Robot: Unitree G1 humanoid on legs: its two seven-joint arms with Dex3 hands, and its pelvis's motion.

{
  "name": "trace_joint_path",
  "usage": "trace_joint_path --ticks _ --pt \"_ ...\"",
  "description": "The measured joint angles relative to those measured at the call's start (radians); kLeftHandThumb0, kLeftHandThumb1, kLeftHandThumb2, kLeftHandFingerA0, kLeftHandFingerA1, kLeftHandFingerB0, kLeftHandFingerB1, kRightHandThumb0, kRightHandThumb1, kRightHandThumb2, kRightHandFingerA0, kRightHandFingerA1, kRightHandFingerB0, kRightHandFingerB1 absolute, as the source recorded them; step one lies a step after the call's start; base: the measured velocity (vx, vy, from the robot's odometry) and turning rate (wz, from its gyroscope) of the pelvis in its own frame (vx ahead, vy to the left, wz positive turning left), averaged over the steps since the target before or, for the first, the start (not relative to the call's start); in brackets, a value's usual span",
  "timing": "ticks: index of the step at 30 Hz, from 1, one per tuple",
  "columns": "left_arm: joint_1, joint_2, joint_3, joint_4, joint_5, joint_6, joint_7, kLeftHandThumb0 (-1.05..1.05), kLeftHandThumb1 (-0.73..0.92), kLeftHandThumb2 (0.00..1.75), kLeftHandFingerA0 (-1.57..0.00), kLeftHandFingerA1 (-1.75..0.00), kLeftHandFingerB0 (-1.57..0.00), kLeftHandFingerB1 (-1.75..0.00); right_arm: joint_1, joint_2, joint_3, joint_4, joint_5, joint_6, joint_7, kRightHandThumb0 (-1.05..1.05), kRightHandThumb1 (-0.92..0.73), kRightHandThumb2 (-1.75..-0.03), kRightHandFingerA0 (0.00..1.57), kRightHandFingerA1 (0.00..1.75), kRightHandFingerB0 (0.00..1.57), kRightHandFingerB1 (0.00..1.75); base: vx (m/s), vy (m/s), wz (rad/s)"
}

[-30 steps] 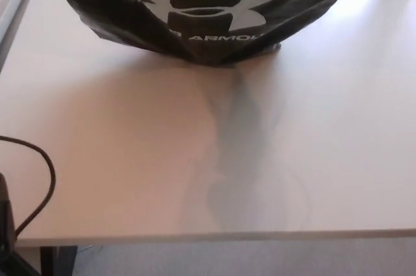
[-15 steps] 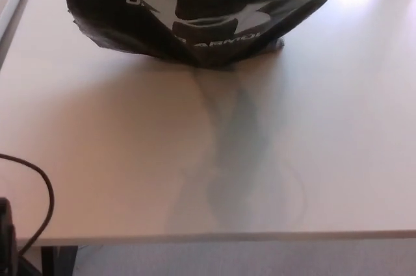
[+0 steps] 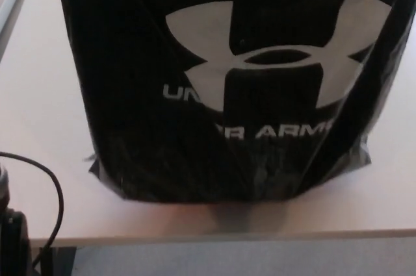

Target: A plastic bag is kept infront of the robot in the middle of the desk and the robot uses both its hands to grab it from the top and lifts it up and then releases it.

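**Bag now fills the view**

Shifted since half a second ago: bag (image 3: 234,87) now looms large and close, covering most of the head view, where before only its lower part showed at the top. Hangs above the desk (image 3: 39,126), white logo and lettering facing the camera, bottom corners crumpled. Top out of frame. Neither hand visible, so pose and opening cannot be told. Black cable (image 3: 52,185) loops at lower left.
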Motion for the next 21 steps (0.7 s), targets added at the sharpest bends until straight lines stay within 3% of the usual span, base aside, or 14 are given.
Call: trace_joint_path --ticks 1,2,3,7,8,10,11,12,13,17,18,21 --pt "0.000 -0.005 0.000 -0.006 0.000 -0.003 0.002 -0.21 0.48 0.66 -0.98 -1.75 -0.75 -1.75 0.008 0.005 0.000 -0.014 0.002 0.006 0.000 -0.41 -0.46 -0.85 1.20 1.44 1.02 1.35 0.00 0.000 0.00" --pt "0.000 -0.011 0.000 -0.013 0.001 -0.005 0.005 -0.21 0.48 0.66 -0.98 -1.75 -0.75 -1.75 0.017 0.008 0.003 -0.027 0.001 0.013 -0.002 -0.41 -0.46 -0.85 1.20 1.44 1.02 1.35 0.00 0.000 0.00" --pt "0.000 -0.013 0.000 -0.016 0.002 -0.009 0.007 -0.22 0.48 0.67 -1.00 -1.75 -0.77 -1.75 0.025 0.009 0.007 -0.035 -0.003 0.018 -0.005 -0.35 -0.66 -0.59 0.89 1.75 0.70 1.75 0.00 0.000 0.00" --pt "0.000 -0.020 -0.004 -0.022 0.015 -0.025 0.021 -0.18 0.46 0.68 -0.98 -1.75 -0.75 -1.75 0.074 0.005 0.037 -0.059 -0.041 0.034 -0.027 -0.35 -0.65 -0.59 0.91 1.75 0.71 1.75 0.00 0.000 0.00" --pt "0.000 -0.022 -0.005 -0.023 0.021 -0.027 0.024 -0.15 0.44 0.77 -1.00 -1.75 -0.77 -1.75 0.087 0.005 0.042 -0.062 -0.048 0.036 -0.031 -0.36 -0.47 -0.85 1.23 1.45 1.00 1.33 0.00 0.000 0.00" --pt "0.000 -0.022 -0.007 -0.021 0.032 -0.029 0.031 -0.12 0.43 0.83 -1.00 -1.75 -0.76 -1.75 0.103 0.009 0.041 -0.071 -0.040 0.047 -0.027 -0.35 -0.47 -0.84 1.24 1.45 0.99 1.31 0.00 0.000 0.00" --pt "0.000 -0.022 -0.007 -0.016 0.037 -0.033 0.035 -0.23 0.36 0.93 -1.29 -1.45 -1.10 -1.36 0.110 0.011 0.041 -0.078 -0.036 0.057 -0.026 -0.35 -0.47 -0.84 1.23 1.44 0.99 1.31 0.00 0.000 0.00" --pt "0.000 -0.022 -0.007 -0.011 0.040 -0.035 0.038 -0.23 0.36 0.93 -1.29 -1.45 -1.10 -1.36 0.114 0.012 0.040 -0.081 -0.033 0.063 -0.024 -0.35 -0.47 -0.84 1.23 1.44 0.99 1.31 0.00 0.000 0.00" --pt "0.000 -0.022 -0.007 -0.006 0.042 -0.038 0.039 -0.18 0.42 0.83 -1.00 -1.75 -0.77 -1.75 0.114 0.012 0.040 -0.081 -0.031 0.067 -0.023 -0.36 -0.46 -0.84 1.22 1.44 0.99 1.32 0.00 0.000 0.00" --pt "0.000 -0.021 -0.007 0.016 0.052 -0.039 0.043 -0.11 0.41 0.83 -0.97 -1.75 -0.73 -1.75 0.114 0.012 0.040 -0.062 -0.022 0.081 -0.019 -0.36 -0.46 -0.84 1.21 1.43 1.01 1.32 0.00 0.000 0.00" --pt "0.000 -0.021 -0.006 0.029 0.053 -0.039 0.043 -0.12 0.38 0.87 -1.00 -1.75 -0.75 -1.75 0.114 0.012 0.041 -0.043 -0.020 0.085 -0.017 -0.26 -0.67 -0.58 0.87 1.75 0.67 1.75 0.00 0.000 0.00" --pt "-0.007 -0.023 -0.003 0.080 0.053 -0.048 0.044 -0.07 0.45 0.77 -0.98 -1.75 -0.72 -1.75 0.111 0.007 0.046 0.005 -0.022 0.084 -0.014 -0.24 -0.68 -0.58 0.88 1.75 0.66 1.75 0.00 0.000 0.00"
